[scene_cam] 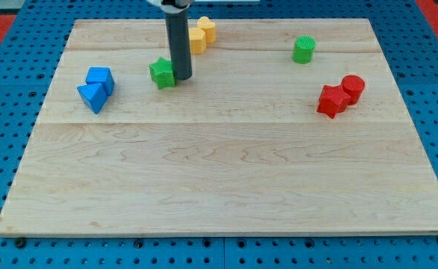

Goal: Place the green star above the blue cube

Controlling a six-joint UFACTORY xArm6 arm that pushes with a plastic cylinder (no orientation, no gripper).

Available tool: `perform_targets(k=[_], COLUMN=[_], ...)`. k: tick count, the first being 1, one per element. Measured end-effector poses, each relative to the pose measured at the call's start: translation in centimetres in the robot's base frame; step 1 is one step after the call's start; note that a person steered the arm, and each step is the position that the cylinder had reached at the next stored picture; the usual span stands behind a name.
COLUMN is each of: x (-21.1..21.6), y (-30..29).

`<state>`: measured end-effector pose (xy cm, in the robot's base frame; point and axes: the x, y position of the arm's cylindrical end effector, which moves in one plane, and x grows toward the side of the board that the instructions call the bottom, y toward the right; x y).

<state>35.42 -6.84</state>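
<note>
The green star [161, 72] lies on the wooden board [226, 172] toward the upper left. My tip [182, 77] touches the star's right side. The blue cube [100, 78] sits to the left of the star, a short gap away, at about the same height in the view. A blue triangular block [92, 96] touches the cube at its lower left.
Two yellow blocks [201, 34] stand together near the view's top, right of the rod. A green cylinder [303, 49] is at the upper right. A red star [331, 101] and a red cylinder [352, 87] touch at the right.
</note>
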Motion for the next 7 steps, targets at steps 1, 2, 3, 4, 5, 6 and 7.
perform_targets(k=[1, 2, 3, 4, 5, 6, 7], x=[1.8, 1.8, 1.8, 1.8, 1.6, 0.4, -1.1], y=[-0.2, -1.3, -4.0, -4.4, -4.4, -3.9, -3.7])
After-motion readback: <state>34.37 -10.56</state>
